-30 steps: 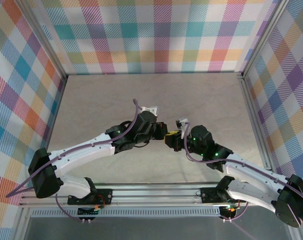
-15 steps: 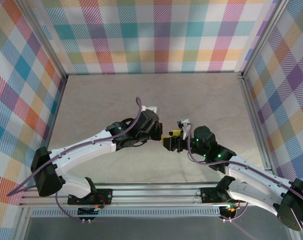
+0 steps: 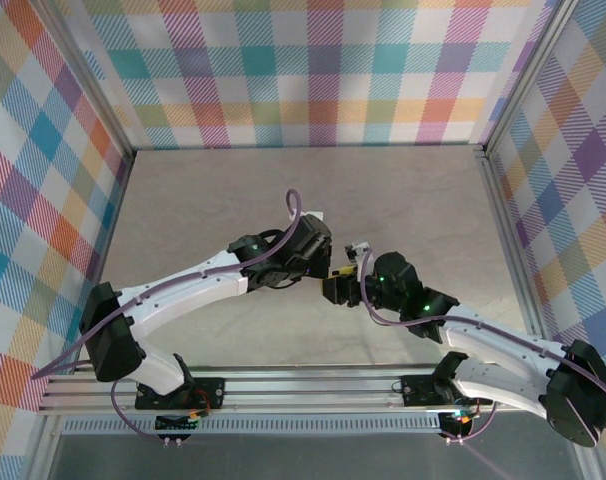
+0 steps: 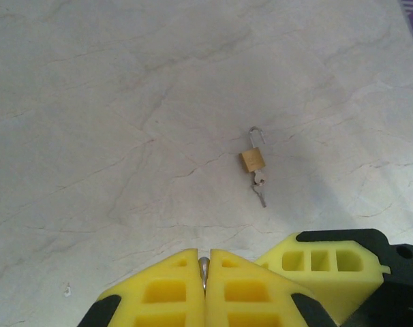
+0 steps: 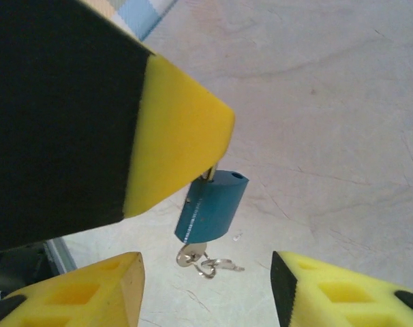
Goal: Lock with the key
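The right gripper point(image 5: 206, 289) is spread open, with one yellow finger on each side and nothing held between them. Just past its fingers hangs a small silver key point(image 5: 191, 255) with a key ring point(image 5: 218, 266), stuck into the bottom of the blue padlock point(image 5: 210, 208). The lock hangs in the air over the middle of the desk point(image 4: 90, 102), a bit closer to the near edge. The left gripper point(image 4: 205, 262) is pressed together and pinches the thin metal loop on top of the lock. Farther off, a brass padlock point(image 4: 253, 159) lies flat on the desk with its own key point(image 4: 261, 195) stuck in it. I think the hard part is that the blue lock hangs from a thin loop, so a bump from a finger could make it swing or twist away. The key is tiny, so the fingers could miss it or grab the ring instead. A pull could drag the key out, or tug the lock loose so it drops. I cannot read any words or brand on either lock.
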You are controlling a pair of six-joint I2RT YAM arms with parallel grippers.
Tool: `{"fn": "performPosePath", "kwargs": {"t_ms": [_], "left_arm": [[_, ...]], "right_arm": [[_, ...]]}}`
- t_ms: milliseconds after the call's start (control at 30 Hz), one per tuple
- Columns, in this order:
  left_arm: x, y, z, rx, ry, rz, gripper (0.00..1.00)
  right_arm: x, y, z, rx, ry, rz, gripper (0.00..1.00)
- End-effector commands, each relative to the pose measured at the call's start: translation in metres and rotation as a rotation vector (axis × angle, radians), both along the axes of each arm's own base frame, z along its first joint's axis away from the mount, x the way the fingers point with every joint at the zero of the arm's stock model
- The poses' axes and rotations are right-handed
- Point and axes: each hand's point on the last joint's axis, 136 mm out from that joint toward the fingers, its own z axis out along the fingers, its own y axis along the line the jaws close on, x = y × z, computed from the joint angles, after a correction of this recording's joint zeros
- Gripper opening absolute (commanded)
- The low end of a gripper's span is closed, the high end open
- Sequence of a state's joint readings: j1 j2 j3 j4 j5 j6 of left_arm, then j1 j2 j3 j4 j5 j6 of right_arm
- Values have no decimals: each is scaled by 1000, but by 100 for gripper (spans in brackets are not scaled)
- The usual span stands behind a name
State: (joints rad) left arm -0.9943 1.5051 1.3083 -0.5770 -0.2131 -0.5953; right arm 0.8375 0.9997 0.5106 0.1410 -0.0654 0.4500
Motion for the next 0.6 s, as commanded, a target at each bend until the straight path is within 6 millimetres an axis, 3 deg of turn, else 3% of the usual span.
{"fn": "performPosePath", "kwargs": {"t_ms": [0, 67, 300, 567], "left_arm": [[9, 1, 9, 11, -22, 46, 0], [13, 5, 9, 30, -27, 75, 0], [20, 13, 8, 36, -36, 169, 0], [18, 10, 5, 36, -15, 194, 0]], "right_arm": [[15, 2, 14, 20, -16, -88, 49], [17, 4, 14, 19, -5, -113, 46], [21, 5, 12, 43, -19, -235, 50], [23, 17, 19, 73, -53, -255, 47]]}}
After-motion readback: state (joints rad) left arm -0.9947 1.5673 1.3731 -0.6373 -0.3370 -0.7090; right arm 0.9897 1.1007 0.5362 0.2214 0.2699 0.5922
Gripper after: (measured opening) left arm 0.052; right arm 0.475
